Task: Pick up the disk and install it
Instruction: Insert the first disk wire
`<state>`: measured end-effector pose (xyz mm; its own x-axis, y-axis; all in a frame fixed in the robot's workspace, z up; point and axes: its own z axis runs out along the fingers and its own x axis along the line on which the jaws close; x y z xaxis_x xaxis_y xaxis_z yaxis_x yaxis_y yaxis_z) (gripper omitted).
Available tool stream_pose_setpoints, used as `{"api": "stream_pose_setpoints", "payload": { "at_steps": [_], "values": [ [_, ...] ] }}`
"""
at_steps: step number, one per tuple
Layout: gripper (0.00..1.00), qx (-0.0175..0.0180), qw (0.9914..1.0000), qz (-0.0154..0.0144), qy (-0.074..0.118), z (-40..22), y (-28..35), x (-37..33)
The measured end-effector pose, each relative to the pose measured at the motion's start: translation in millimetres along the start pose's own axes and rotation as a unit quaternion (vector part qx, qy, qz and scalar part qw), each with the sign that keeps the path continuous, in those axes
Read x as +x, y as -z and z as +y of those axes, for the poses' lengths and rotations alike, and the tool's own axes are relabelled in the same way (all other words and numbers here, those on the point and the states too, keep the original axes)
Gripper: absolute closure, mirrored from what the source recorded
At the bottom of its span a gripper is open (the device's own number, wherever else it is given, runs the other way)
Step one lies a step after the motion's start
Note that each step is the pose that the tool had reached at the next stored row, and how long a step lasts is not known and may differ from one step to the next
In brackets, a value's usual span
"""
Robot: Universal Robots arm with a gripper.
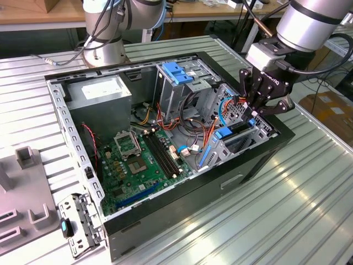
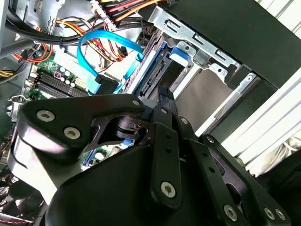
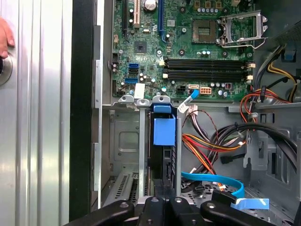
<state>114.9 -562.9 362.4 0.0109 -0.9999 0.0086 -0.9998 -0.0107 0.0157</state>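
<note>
The disk (image 3: 164,134) stands on edge in a slot of the metal drive bay (image 3: 123,141) at the case's corner, its blue carrier tab toward the motherboard. In the exterior view the disk (image 1: 224,133) sits low in the bay at the case's right end. My gripper (image 1: 257,114) hangs right over the disk's other end, shut, with nothing between the fingers. In the second wrist view the gripper (image 2: 163,93) has its tips right at the disk's (image 2: 153,75) connector end. I cannot tell if they touch. The gripper (image 3: 164,195) lines up with the slot.
A blue flat cable (image 3: 217,181) and bundled wires (image 3: 211,141) lie beside the bay. The motherboard (image 1: 138,160), a grey power-supply box (image 1: 102,91) and an upright cage with a blue top (image 1: 176,72) are in the open case. A hand (image 3: 3,37) rests on the table.
</note>
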Motion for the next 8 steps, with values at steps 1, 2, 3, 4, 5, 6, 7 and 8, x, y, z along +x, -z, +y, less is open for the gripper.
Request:
{"api": "stream_pose_setpoints", "payload": {
  "at_steps": [1, 2, 3, 4, 5, 6, 7, 8],
  "values": [
    [0.89, 0.0, 1.0, 0.0, 0.0, 0.0, 0.0, 0.0],
    [0.89, 0.0, 1.0, 0.0, 0.0, 0.0, 0.0, 0.0],
    [0.89, 0.0, 1.0, 0.0, 0.0, 0.0, 0.0, 0.0],
    [0.89, 0.0, 1.0, 0.0, 0.0, 0.0, 0.0, 0.0],
    [0.89, 0.0, 1.0, 0.0, 0.0, 0.0, 0.0, 0.0],
    [0.89, 0.0, 1.0, 0.0, 0.003, 0.0, 0.0, 0.0],
    [0.89, 0.0, 0.99999, 0.0001, 0.004, 0.0, 0.0, 0.0],
    [0.89, 0.0, 0.99999, 0.0001, 0.005, 0.0, 0.0, 0.0]
  ]
}}
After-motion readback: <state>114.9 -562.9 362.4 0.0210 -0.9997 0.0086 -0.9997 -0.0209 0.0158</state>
